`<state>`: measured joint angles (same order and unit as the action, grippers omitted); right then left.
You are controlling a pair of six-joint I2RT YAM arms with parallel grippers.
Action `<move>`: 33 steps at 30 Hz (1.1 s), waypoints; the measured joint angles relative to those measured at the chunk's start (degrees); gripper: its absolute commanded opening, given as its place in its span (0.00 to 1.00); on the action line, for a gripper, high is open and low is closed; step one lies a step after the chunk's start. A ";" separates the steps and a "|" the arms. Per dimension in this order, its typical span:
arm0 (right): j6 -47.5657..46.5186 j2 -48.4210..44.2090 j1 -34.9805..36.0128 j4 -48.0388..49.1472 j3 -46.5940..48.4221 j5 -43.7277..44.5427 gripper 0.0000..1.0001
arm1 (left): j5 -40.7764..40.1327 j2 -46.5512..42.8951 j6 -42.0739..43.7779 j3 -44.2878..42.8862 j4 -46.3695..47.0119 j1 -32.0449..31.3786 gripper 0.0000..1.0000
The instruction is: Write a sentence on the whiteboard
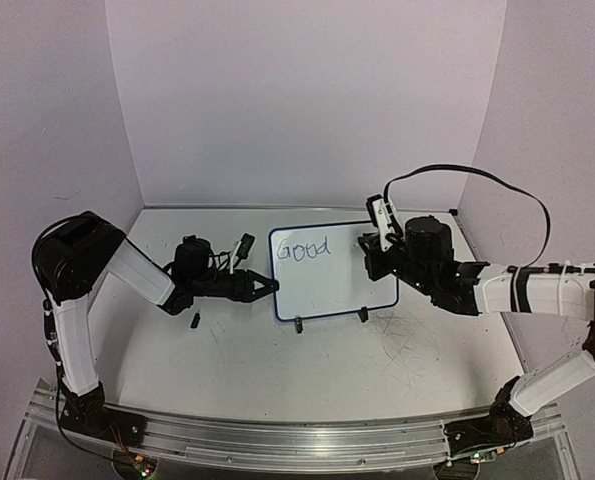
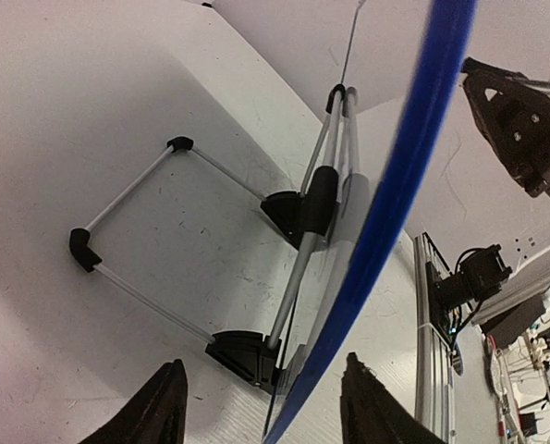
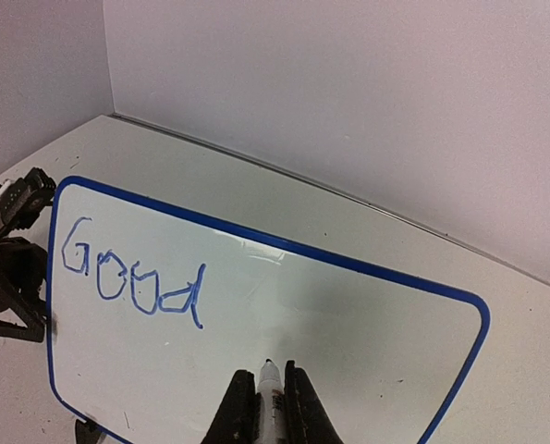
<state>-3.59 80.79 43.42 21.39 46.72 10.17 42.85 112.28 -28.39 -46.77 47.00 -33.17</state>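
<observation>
Rail (image 1: 277, 440) first, nearest at 6 o'clock, carrying both arm bases. Beyond it spreads the table (image 1: 397, 370), scratched and grey-white. The left arm (image 1: 77, 300) reaches in from 8 o'clock and the right arm (image 1: 537, 290) from 4 o'clock.

Between them, a little toward 12 from the table's middle, stands the whiteboard (image 1: 337, 290). It leans back on a wire stand (image 2: 319, 199), with two black feet (image 1: 298, 323) at its lower edge.

The left claw (image 1: 269, 286) sits at the board's 9 o'clock edge, fingers spread. The blue frame passes between them with a gap on each side.

The right claw (image 3: 269, 375) hangs at the board's 2 o'clock corner, pinching a marker (image 3: 268, 388). The tip points at the white face, at 4 o'clock from the last letter; I cannot tell whether it touches.

Of the sentence (image 3: 131, 282), only "Good" stands, in blue, up in the board's 11 o'clock corner.

A small black piece (image 1: 194, 321) lies on the table at 8 o'clock from the left claw.
</observation>
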 measured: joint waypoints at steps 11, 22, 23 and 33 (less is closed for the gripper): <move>-1.58 2.49 -1.67 0.58 1.99 -6.84 0.00 | 2.82 3.49 3.44 -3.16 1.30 -0.04 0.22; -3.06 4.02 -1.65 3.09 2.52 -7.25 0.00 | 4.01 3.53 8.33 -3.16 3.27 -0.78 0.00; -3.11 4.30 -1.65 3.31 2.53 -7.23 0.00 | 3.96 3.53 8.67 -3.16 3.41 -0.87 0.00; -3.06 6.36 -1.65 3.43 2.69 -6.77 0.00 | 3.39 3.51 11.82 -2.97 3.44 -1.07 0.00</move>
<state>-6.66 87.15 41.78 24.82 49.41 3.40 46.24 115.79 -16.57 -49.74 50.43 -34.24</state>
